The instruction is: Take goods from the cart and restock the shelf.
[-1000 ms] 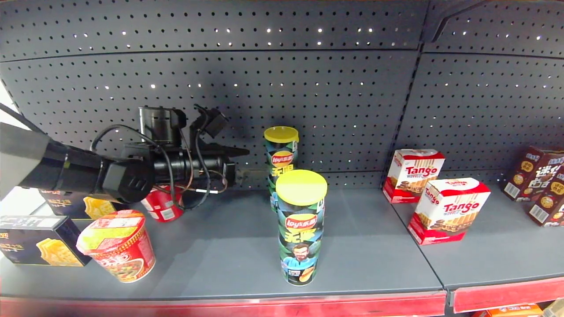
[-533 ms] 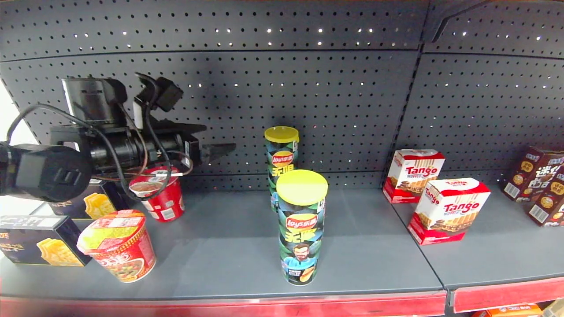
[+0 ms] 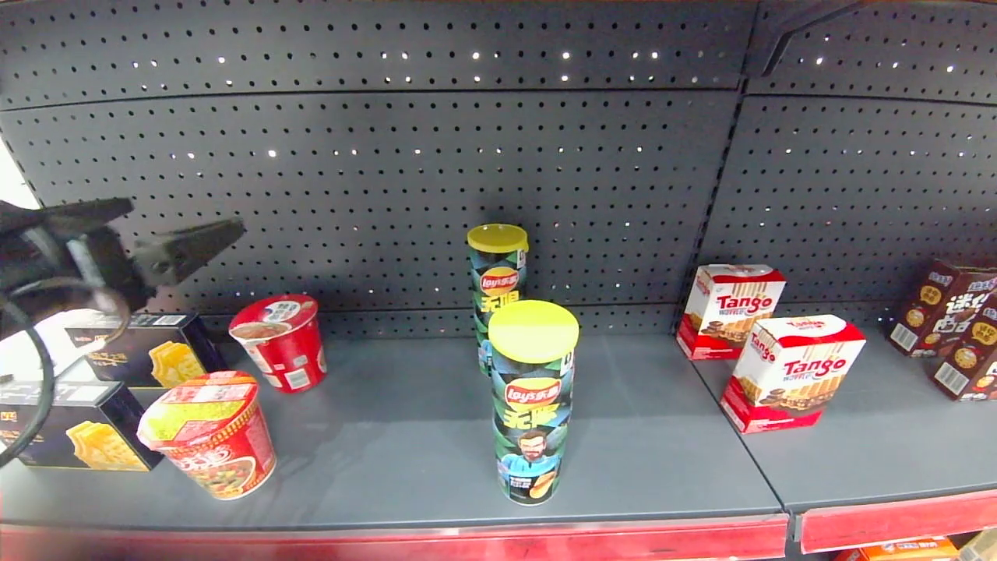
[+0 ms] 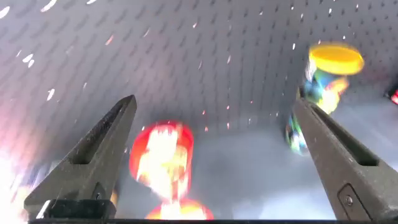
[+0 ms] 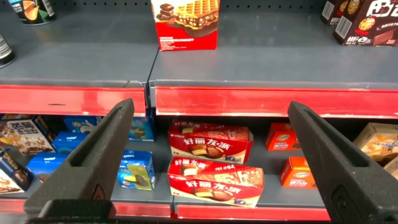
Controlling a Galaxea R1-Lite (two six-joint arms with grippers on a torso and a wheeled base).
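on the grey shelf (image 3: 405, 436) stands the rear chip can (image 3: 498, 273), yellow-lidded, dark-patterned; the front chip can (image 3: 533, 405) hides its base; left gripper (image 4: 214, 102), well apart from it, and right gripper (image 5: 210, 104) both gape empty

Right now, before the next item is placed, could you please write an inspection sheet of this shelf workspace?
Surface: grey metal shelf board, level, red front edge.
Job's things: two tall chip canisters with yellow lids, upright, one behind the other.
Clutter: two red noodle cups and dark boxes at left; white-and-red wafer boxes and brown boxes at right.
Grippers: left gripper fingers open, empty, raised at the left; right gripper fingers open, empty, facing the red front edge.
Cables: black cable hangs before the dark boxes.
Surroundings: grey perforated back panel; red snack boxes stocked below.
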